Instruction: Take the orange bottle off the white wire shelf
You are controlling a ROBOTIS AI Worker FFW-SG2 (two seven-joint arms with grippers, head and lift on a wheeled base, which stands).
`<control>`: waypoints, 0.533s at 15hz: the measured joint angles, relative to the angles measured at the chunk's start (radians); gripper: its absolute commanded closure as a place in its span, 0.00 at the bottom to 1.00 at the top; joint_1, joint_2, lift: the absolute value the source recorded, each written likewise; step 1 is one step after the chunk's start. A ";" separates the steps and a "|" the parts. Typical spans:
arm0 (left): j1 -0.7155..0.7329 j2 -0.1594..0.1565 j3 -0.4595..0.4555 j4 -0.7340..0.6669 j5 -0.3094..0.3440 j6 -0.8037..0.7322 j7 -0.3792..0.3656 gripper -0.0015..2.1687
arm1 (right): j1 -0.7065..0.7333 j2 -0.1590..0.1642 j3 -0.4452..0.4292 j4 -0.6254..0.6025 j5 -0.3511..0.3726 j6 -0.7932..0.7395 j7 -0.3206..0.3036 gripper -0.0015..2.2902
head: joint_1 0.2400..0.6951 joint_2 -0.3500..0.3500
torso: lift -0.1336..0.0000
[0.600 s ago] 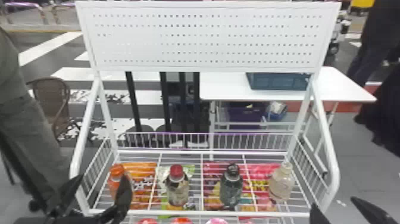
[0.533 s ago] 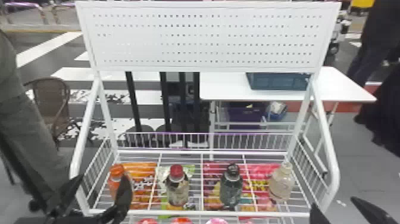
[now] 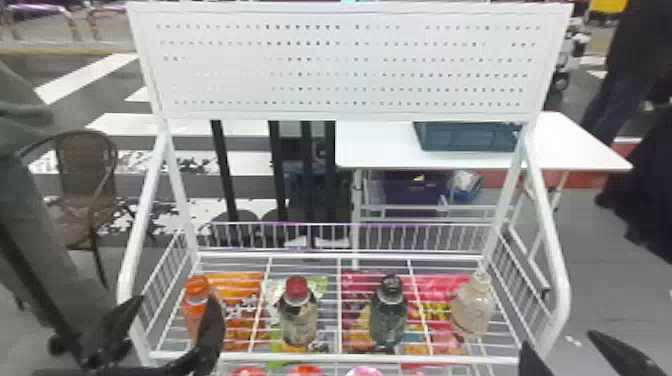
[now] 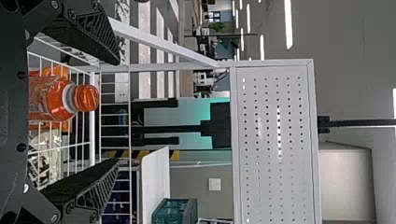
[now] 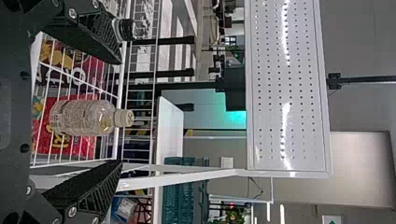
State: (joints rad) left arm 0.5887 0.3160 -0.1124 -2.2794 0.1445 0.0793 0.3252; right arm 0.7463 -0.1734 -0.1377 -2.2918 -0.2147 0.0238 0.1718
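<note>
Head view: the orange bottle (image 3: 196, 307) stands upright at the robot's left end of the white wire shelf (image 3: 325, 358), so its long axis runs up and down and the left arm is plainly the nearer one. The left fingers (image 3: 212, 327) are spread wide at the front of the shelf, and one of them overlaps the bottle's lower part from above. In the left wrist view the bottle shows in the opening, with a gap on both sides of it and neither finger touching it. The left fingers hold nothing; what matters next, I'd say, is going forward far enough for the body to sit between them before they close (how much depth is left, I cannot tell). The right fingers (image 3: 620, 352) are spread too, empty, near the pale bottle (image 3: 472, 310) at the far end. The red-capped bottle (image 3: 298, 312) is the orange one's neighbour, well apart from it
</note>
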 measured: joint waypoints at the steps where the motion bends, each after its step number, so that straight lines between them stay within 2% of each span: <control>1: 0.001 0.000 -0.001 0.003 -0.002 -0.003 0.001 0.08 | 0.000 0.000 0.000 0.000 0.000 0.000 0.000 0.06 | 0.57 0.50 | 1.00; 8: -0.034 -0.013 -0.074 0.198 -0.061 -0.159 0.003 0.08 | 0.001 0.000 0.003 0.001 0.003 -0.002 0.002 0.06 | 0.57 0.50 | 1.00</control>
State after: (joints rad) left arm 0.5543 0.3025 -0.1865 -2.0817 0.0832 -0.0801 0.3282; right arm 0.7470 -0.1735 -0.1351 -2.2912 -0.2120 0.0218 0.1733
